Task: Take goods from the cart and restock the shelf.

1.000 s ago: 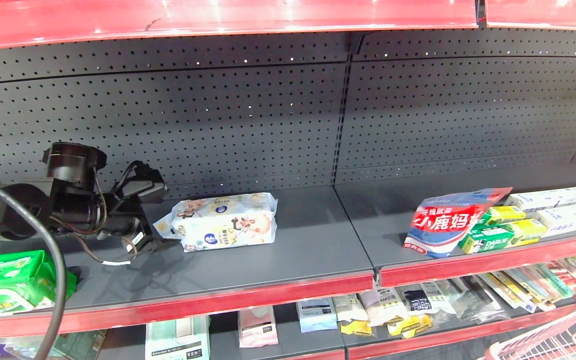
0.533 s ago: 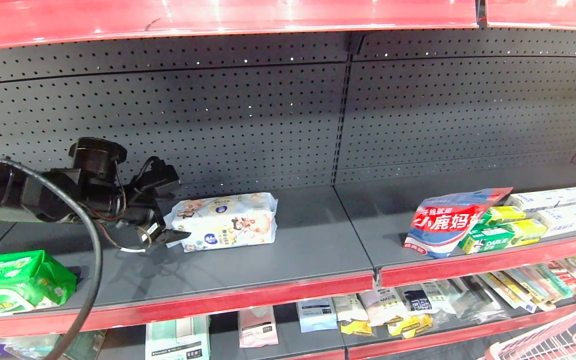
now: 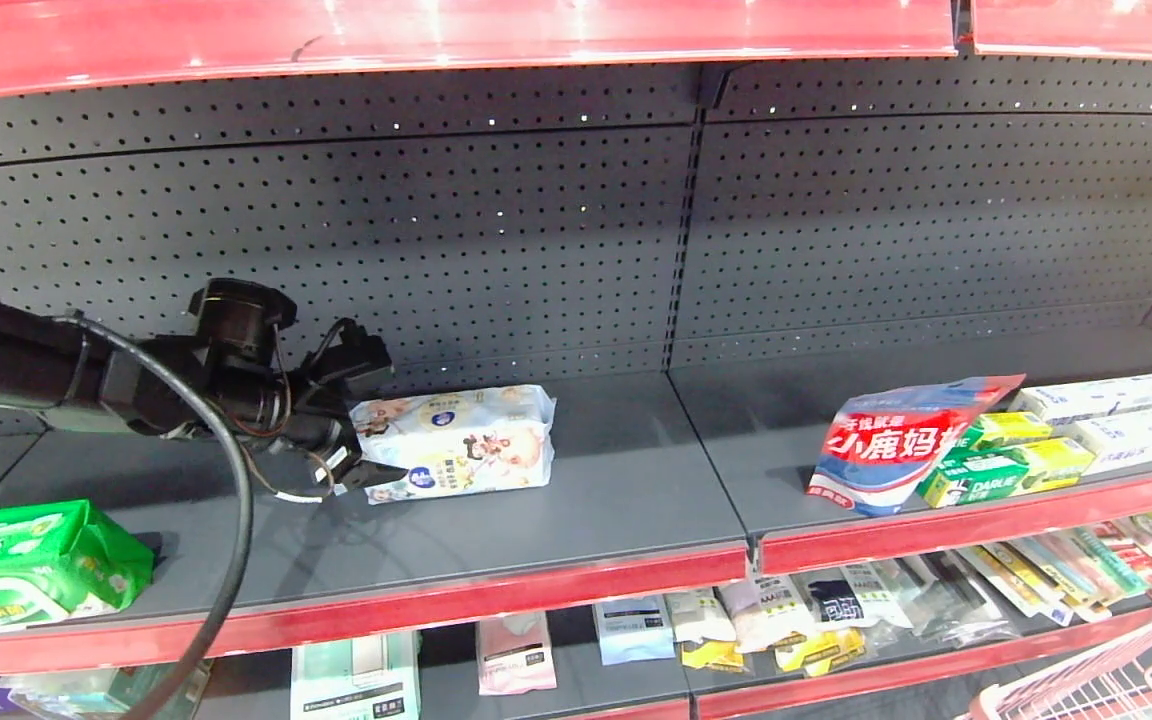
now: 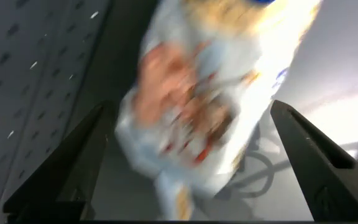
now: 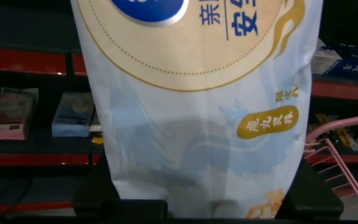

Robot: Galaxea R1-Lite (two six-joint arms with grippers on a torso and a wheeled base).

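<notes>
Your left gripper [image 4: 190, 109] is straddling, fingers apart, the left end of the wipes pack [image 3: 461, 440] lying mid-shelf [image 3: 586, 510]; your right gripper [image 5: 204, 208] is clamping a white pouch [image 5: 204, 112] at right.

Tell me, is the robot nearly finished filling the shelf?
Not yet. One cartoon wipes pack lies on the shelf, between the open fingers of the left gripper. The right gripper holds a white bag, not yet shelved. What's left in the cart can't be seen.
</notes>
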